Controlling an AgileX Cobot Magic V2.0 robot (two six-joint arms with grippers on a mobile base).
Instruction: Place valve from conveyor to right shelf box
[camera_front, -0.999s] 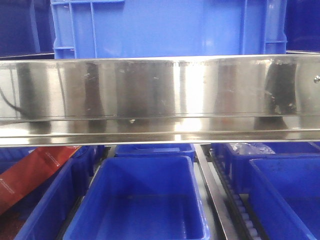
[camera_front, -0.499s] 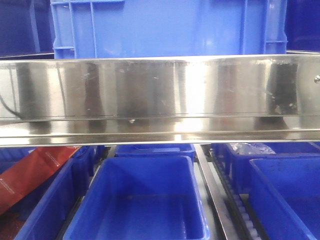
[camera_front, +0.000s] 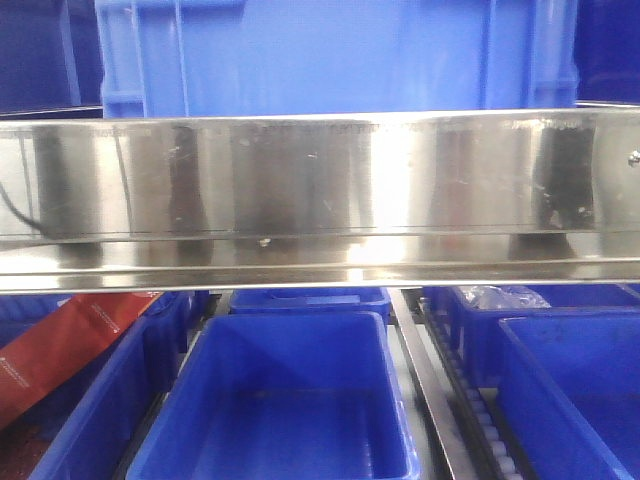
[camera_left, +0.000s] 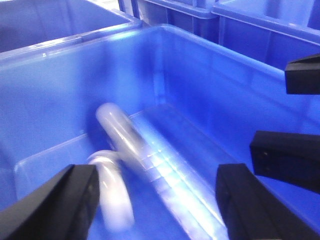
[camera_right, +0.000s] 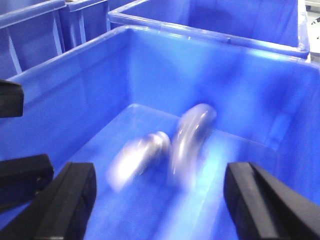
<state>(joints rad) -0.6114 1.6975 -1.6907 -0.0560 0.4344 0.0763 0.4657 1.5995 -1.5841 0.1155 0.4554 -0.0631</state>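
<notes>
Both wrist views look down into a blue plastic box (camera_left: 210, 75); it also shows in the right wrist view (camera_right: 150, 65). Two silvery curved metal valve parts, blurred, lie on its floor (camera_left: 117, 135) (camera_left: 114, 192); the right wrist view shows them as well (camera_right: 137, 160) (camera_right: 190, 137). My left gripper (camera_left: 156, 207) is open and empty above them. My right gripper (camera_right: 157, 205) is open and empty above them too. A roller conveyor track shows between the bins in the front view. Neither gripper shows in the front view.
A shiny steel shelf rail (camera_front: 320, 190) crosses the front view with a large blue crate (camera_front: 330, 55) above it. Blue bins (camera_front: 285, 400) (camera_front: 580, 390) stand below, and a red packet (camera_front: 60, 345) at lower left. Black gripper parts (camera_left: 287, 160) (camera_right: 22, 175) edge each wrist view.
In the front view the blue crate above the rail looks slightly larger and blurred. The rail and the bins below are unchanged.
</notes>
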